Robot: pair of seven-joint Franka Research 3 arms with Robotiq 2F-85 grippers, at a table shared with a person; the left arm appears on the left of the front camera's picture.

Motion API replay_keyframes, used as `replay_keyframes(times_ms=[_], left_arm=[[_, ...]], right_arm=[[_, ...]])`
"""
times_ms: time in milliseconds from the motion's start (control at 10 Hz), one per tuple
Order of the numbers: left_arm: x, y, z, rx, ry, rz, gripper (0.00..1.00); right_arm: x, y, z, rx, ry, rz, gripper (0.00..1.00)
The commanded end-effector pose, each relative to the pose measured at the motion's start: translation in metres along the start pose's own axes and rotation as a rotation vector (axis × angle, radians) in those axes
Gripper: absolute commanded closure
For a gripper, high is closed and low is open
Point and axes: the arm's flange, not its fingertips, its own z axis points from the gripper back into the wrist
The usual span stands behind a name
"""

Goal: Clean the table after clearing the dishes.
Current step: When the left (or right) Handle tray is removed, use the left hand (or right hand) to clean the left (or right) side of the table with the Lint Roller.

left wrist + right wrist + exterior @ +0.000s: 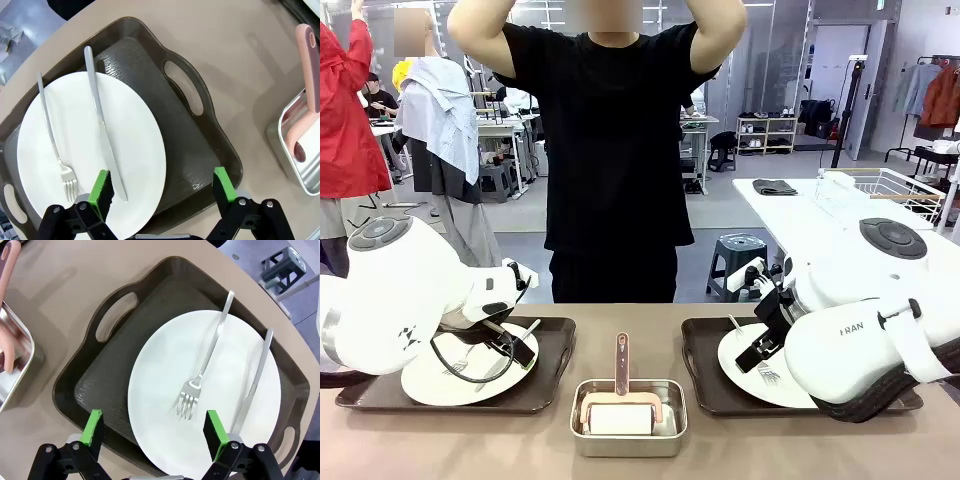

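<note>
Beige-brown and matte, the desk (pixel 450 440) carries three things in a row along the robot's side. At the left, a dark brown left tray (pixel 200 150) holds a white left plate (pixel 140 150), with a steel fork (pixel 50 135) and a knife (pixel 100 115) lying side by side on it. The left fingers (pixel 101 192) hang above this tray, spread wide and empty. One green pad is over the plate by the knife's tip, the other over the tray's rim.

In the middle sits a small steel tin (pixel 628 445) holding a white roller (pixel 620 420) with a pink handle (pixel 621 365).

At the right, the right tray (pixel 115 375), also dark brown, bears the right plate (pixel 165 380), with a second fork (pixel 210 355) and a second knife (pixel 255 375) resting on it. The right fingers (pixel 216 434) hover over that plate's near edge, likewise released and gripping nothing.

Across the desk, a person (pixel 610 150) in a black shirt stands with both arms raised.
</note>
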Motion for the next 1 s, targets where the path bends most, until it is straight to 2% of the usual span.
replay_keyframes(times_ms=[0,800,900], left_arm=[[0.0,0.0,0.0,0.0,0.0,0.0,0.0],[0.0,0.0,0.0,0.0,0.0,-0.001,0.0],[0.013,0.007,0.008,0.023,0.015,0.017,0.0]], right_arm=[[0.0,0.0,0.0,0.0,0.0,0.0,0.0],[0.0,0.0,0.0,-0.001,0.0,0.001,0.0],[0.011,-0.016,0.012,0.073,-0.014,0.004,0.0]])
